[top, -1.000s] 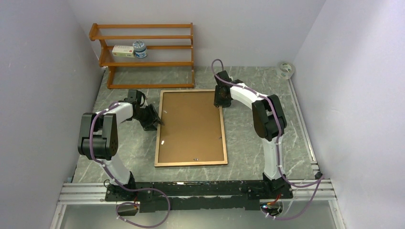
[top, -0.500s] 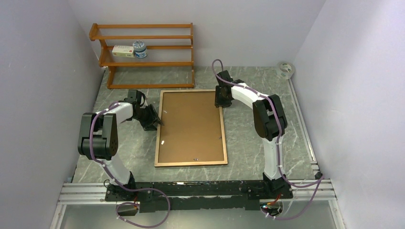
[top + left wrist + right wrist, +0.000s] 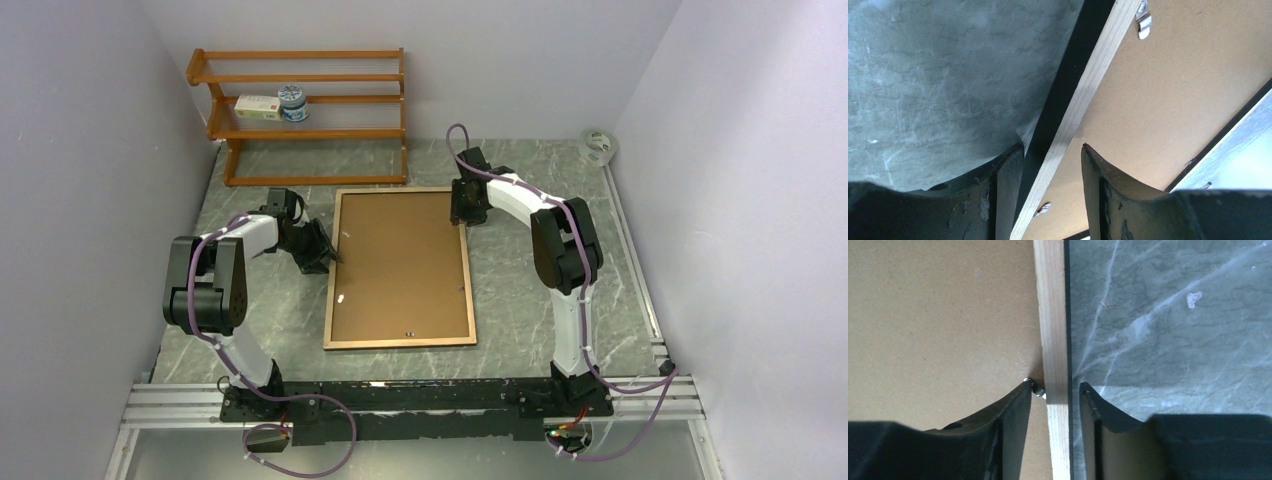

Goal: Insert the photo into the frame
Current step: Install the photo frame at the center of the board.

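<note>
The frame (image 3: 400,343) lies flat and back-up in the middle of the counter (image 3: 520,290), between the two arms, its long sides running near to far. From above it shows a narrow light-wood rim around a flat brown backing board (image 3: 400,265). The left wrist view adds a thin black outer edge beside that pale wood. Small metal clips (image 3: 1143,20) sit on the board just inside the rim.

The left pincer (image 3: 322,262) is down at the frame's left side, about a third of the way along from the far end. Its fingers stand one on each side of the rim, the tip over the board a little clear of it. They do not pinch it.

The right pincer (image 3: 465,215) is at the right side near the far corner. Its fingers are apart and astride the rim, with a sliver of space on each side. One tip is over the board by a clip, the other over the counter.
</note>
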`<control>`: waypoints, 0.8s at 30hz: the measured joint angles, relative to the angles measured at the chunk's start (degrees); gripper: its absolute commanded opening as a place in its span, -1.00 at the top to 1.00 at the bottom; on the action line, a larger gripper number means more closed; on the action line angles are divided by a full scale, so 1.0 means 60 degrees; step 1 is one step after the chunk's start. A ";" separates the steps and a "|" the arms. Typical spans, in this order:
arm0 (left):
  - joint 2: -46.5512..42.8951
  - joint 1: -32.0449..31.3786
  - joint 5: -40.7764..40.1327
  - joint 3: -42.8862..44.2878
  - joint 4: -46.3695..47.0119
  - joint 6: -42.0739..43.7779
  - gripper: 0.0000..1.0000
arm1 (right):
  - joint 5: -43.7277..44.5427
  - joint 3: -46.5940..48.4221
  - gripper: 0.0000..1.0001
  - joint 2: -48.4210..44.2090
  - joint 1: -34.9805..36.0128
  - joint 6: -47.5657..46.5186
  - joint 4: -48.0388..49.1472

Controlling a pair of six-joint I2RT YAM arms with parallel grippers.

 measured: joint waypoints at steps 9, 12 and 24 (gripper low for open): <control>0.0007 0.0004 0.0000 0.0000 -0.0004 0.0000 -0.05 | -0.0004 -0.0047 0.57 -0.0033 -0.0007 -0.0087 0.0055; 0.0011 0.0004 0.0000 0.0000 -0.0007 0.0000 -0.05 | 0.0036 -0.0047 0.42 -0.0036 -0.0007 -0.0131 0.0058; 0.0011 0.0000 0.0007 0.0022 -0.0018 -0.0011 -0.19 | -0.0299 -0.0047 -0.25 -0.0208 -0.0251 0.0109 -0.0342</control>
